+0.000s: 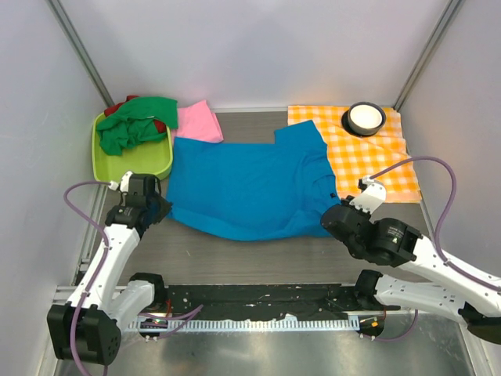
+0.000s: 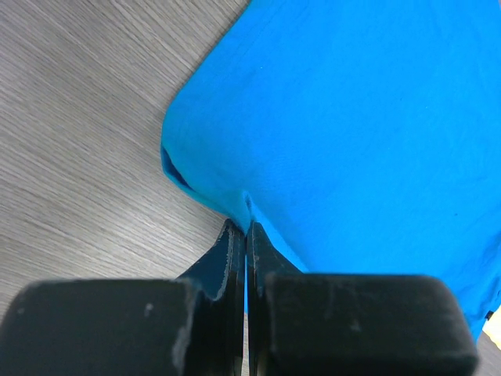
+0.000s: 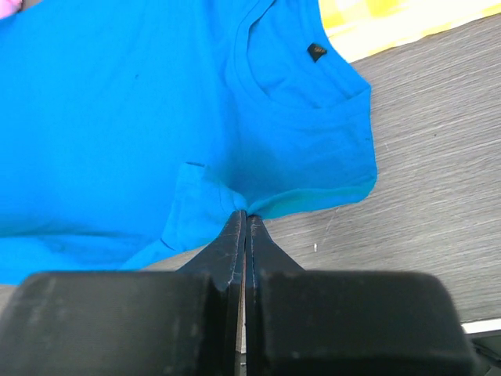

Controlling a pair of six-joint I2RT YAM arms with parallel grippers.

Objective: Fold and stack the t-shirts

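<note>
While left claw & right claw are pinching the bright blue cloth tee, 1st fold's prob. only starting; none stacked.

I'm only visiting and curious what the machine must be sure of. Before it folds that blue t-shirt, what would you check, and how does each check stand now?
1. Left end effector is shut on the blue t-shirt at its near corner: ok.
2. Right end effector is shut on the shirt's edge near the collar: ok.
3. Shirt is spread out on the table: ok, mostly flat.
4. Shirt is free of the checked cloth: not ok, a sleeve overlaps its edge.
5. Bowl is away from the shirt: ok, it sits apart.
6. Each pinch holds both layers of the shirt: cannot tell.
</note>
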